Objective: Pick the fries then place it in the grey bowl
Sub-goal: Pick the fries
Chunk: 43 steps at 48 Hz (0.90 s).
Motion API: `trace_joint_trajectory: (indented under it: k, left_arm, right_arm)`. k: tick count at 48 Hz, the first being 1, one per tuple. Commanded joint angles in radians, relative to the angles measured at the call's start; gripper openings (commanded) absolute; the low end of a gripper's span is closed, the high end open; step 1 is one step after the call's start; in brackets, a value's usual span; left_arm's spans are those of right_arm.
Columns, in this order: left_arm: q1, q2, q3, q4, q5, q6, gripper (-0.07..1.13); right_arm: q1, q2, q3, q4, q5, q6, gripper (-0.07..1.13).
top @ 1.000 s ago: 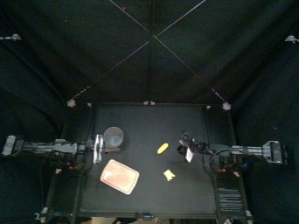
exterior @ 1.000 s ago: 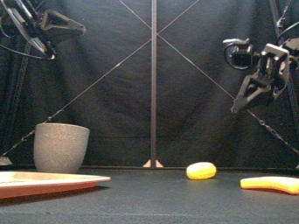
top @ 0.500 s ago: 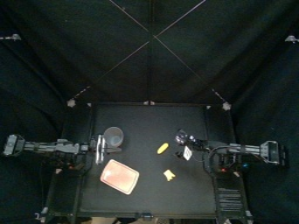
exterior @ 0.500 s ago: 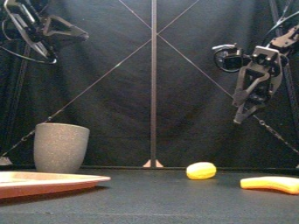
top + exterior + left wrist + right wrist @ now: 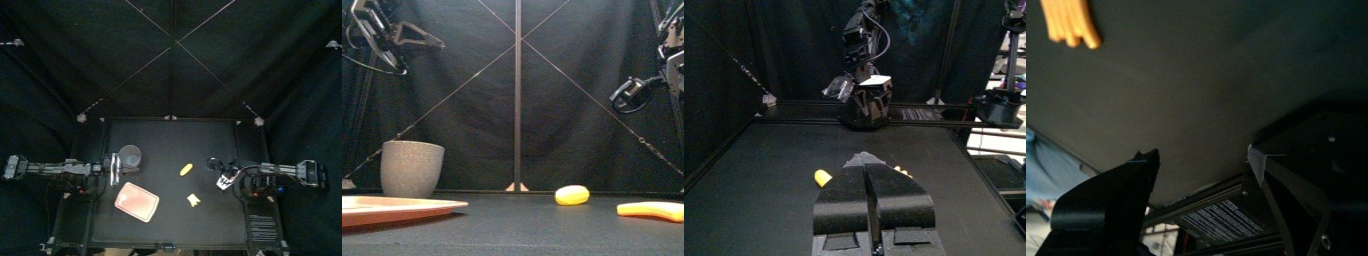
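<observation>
The yellow fries (image 5: 195, 199) lie on the table, front of centre, and show low at the right in the front view (image 5: 652, 210). The tall grey speckled cup (image 5: 130, 155) stands upright at the back left (image 5: 412, 168). My right gripper (image 5: 221, 178) hangs open and empty above the table, behind and to the right of the fries. Its wrist view shows the jaws spread (image 5: 1203, 157) with the fries (image 5: 1070, 22) far off in a corner. My left gripper (image 5: 104, 172) rests shut and empty in the air near the cup, jaws together (image 5: 867, 162).
A flat pink tray (image 5: 138, 201) lies at the front left, just in front of the cup. A small yellow oval toy (image 5: 189, 169) sits near the table's middle (image 5: 572, 195), left of the right gripper and behind the fries.
My right arm has swung to the right and a little toward the front; in the front view its gripper has mostly left the picture. The left arm has barely moved.
</observation>
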State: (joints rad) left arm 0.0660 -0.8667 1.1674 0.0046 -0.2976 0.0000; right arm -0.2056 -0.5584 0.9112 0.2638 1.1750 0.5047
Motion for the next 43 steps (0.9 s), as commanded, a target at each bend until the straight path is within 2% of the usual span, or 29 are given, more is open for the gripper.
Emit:
trace_joint_trajectory:
  k: [1, 10, 17, 25, 31, 43]
  left_arm:
    - [0.008, 0.003, -0.005, 0.0, -0.009, 0.002, 0.01]
    - [0.009, 0.003, 0.009, -0.003, -0.009, 0.0, 0.01]
    - [0.011, 0.003, 0.008, -0.003, -0.009, 0.002, 0.01]
    - [0.012, 0.002, 0.009, -0.003, -0.009, 0.002, 0.01]
    - [0.014, 0.003, 0.009, -0.003, -0.009, 0.002, 0.01]
    - [0.015, 0.002, 0.009, -0.003, -0.009, 0.002, 0.01]
  right_arm:
    - [0.055, -0.017, -0.031, -0.091, -0.038, 0.13, 1.02]
    - [0.219, -0.018, -0.026, -0.35, -0.236, 0.523, 1.02]
    - [0.383, 0.0, -0.006, -0.565, -0.36, 0.796, 1.02]
    - [0.509, 0.06, -0.02, -0.681, -0.379, 1.017, 1.02]
    - [0.566, 0.16, -0.078, -0.701, -0.383, 1.066, 1.02]
    - [0.583, 0.367, -0.221, -0.644, -0.354, 1.005, 1.02]
